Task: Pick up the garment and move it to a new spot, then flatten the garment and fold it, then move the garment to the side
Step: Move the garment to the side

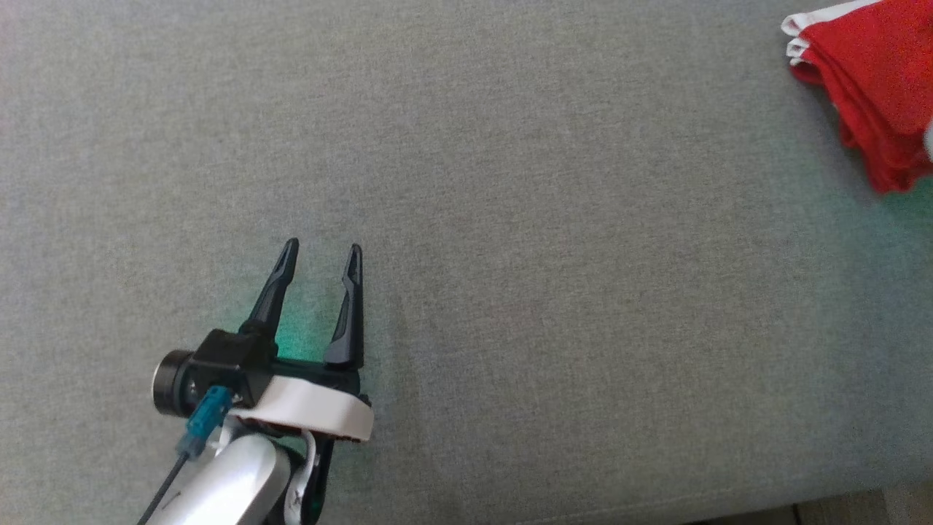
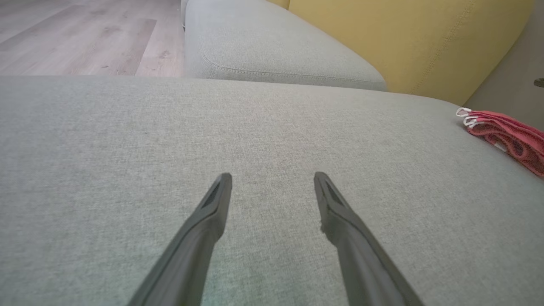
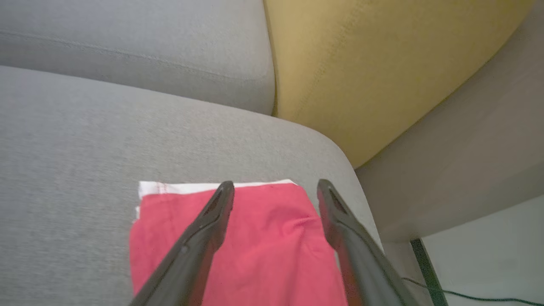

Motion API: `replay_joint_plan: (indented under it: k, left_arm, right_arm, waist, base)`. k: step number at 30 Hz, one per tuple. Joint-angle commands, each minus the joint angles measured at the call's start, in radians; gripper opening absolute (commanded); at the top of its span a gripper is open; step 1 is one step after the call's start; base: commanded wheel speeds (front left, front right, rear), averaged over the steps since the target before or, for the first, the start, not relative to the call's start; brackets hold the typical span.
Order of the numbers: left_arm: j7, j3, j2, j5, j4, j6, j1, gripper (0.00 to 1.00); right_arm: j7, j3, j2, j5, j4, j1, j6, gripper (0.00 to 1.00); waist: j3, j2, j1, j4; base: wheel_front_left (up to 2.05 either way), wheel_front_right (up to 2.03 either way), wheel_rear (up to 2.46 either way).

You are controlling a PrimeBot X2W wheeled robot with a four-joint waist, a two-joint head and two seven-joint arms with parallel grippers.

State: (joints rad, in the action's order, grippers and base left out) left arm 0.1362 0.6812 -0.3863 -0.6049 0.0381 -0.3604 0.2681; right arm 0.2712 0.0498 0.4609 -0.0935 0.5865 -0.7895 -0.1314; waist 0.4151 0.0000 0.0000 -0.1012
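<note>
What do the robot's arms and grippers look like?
The left gripper has two long, tapered dark fingers on a black block, a white curved collar, a silvery forearm and a teal plug with a black cable. The right gripper has matching dark fingers.

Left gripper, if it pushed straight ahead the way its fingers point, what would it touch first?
Probably the grey seat cushion itself: the left gripper seems angled slightly down at bare fabric, though depth is unclear. The folded red garment lies off to its right, outside that line.
</note>
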Motion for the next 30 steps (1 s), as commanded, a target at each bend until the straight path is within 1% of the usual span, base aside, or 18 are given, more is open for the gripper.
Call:
replay_joint_plan:
  k: [1, 4, 8, 11, 14, 21, 25, 27, 30]
  left_arm:
    - [0.014, -0.037, -0.014, 0.001, 0.023, -0.001, 0.032, 1.00]
    - [0.019, -0.041, -0.013, -0.004, 0.017, 0.000, 0.030, 1.00]
    - [0.036, -0.052, -0.010, -0.019, -0.002, 0.001, 0.019, 1.00]
    - [0.048, -0.063, -0.008, -0.034, -0.021, 0.000, 0.001, 1.00]
    - [0.061, -0.077, -0.005, -0.052, -0.040, -0.003, -0.025, 1.00]
    - [0.084, -0.098, -0.002, -0.096, -0.089, -0.008, -0.116, 1.00]
    - [0.096, -0.111, -0.002, -0.116, -0.112, -0.011, -0.180, 1.00]
    - [0.100, -0.109, -0.005, -0.120, -0.125, -0.010, -0.210, 1.00]
    - [0.105, -0.111, -0.002, -0.127, -0.135, -0.007, -0.241, 1.00]
  right_arm:
    - [-0.018, 0.016, 0.004, -0.010, -0.051, 0.005, 0.001, 1.00]
    - [-0.038, 0.031, -0.010, -0.020, -0.076, 0.018, 0.001, 1.00]
    - [-0.073, 0.051, -0.048, -0.030, -0.129, 0.060, 0.001, 1.00]
    - [-0.100, 0.049, -0.091, -0.024, -0.173, 0.105, 0.001, 1.00]
    - [-0.129, 0.038, -0.153, -0.019, -0.215, 0.164, 0.001, 1.00]
    - [-0.194, 0.044, -0.270, 0.031, -0.292, 0.354, 0.001, 1.00]
    - [-0.224, 0.003, -0.355, 0.048, -0.342, 0.474, 0.001, 1.00]
    - [-0.238, -0.013, -0.383, 0.064, -0.364, 0.539, 0.001, 1.00]
    - [-0.249, -0.019, -0.405, 0.069, -0.393, 0.636, 0.001, 1.00]
  waist:
    - [-0.018, 0.0000, 0.0000, -0.003]
    - [-0.038, 0.0000, 0.0000, -0.003]
    - [-0.094, 0.0000, 0.0000, 0.004]
    - [-0.144, 0.0000, 0.0000, 0.011]
    - [-0.201, 0.0000, 0.0000, 0.021]
    - [-0.337, 0.0000, 0.0000, 0.054]
    - [-0.394, 0.0000, 0.0000, 0.069]
    - [-0.416, 0.0000, 0.0000, 0.074]
    - [-0.428, 0.0000, 0.0000, 0.084]
  base:
    - [0.00, 0.00, 0.00]
    - [0.00, 0.00, 0.00]
    - [0.00, 0.00, 0.00]
    - [0.00, 0.00, 0.00]
    - [0.00, 0.00, 0.00]
    - [0.00, 0.00, 0.00]
    - [0.00, 0.00, 0.00]
    - [0.00, 0.00, 0.00]
    - [0.00, 0.00, 0.00]
